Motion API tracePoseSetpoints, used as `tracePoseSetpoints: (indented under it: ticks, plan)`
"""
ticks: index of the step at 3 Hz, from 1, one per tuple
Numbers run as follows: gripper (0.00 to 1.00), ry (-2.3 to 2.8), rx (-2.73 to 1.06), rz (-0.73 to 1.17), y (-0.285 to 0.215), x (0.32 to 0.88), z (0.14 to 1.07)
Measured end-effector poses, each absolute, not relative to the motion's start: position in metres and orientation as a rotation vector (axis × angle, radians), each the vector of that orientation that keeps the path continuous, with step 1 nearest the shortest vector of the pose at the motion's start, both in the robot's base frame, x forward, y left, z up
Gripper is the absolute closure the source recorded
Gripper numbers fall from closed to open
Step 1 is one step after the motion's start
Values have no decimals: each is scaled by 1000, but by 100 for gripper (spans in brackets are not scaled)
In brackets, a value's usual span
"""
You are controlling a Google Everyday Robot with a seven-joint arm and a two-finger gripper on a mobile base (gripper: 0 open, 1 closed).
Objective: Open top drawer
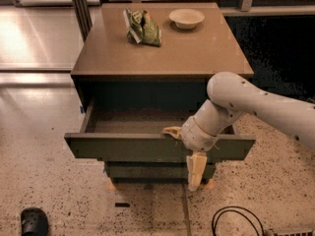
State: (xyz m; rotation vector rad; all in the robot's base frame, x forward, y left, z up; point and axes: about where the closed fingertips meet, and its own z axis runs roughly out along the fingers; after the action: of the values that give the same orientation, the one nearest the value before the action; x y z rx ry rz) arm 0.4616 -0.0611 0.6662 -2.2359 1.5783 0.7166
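Since the top drawer has a stiff flat front without a handle, its upper edge seems the only hold; it stands pulled well out of the cabinet and probably slides lightly. The gripper sits at this front, spread open, one finger hooked over the edge. A bag and a bowl on top block nothing

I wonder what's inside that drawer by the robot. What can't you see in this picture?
The top drawer's right inside: hidden by the arm and gripper at its front edge, camera view.
The lower drawer fronts: mostly covered by the open top drawer.
The black cable: cut off by the bottom edge.
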Motion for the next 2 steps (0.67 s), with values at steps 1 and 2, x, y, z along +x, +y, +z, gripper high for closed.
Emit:
tracePoseSetpoints:
  ticks: [1, 2]
  plan:
    - [0, 1570, -2292, 713, -63, 435, 681]
    - [0, 1570, -2292, 714, -63, 435, 681]
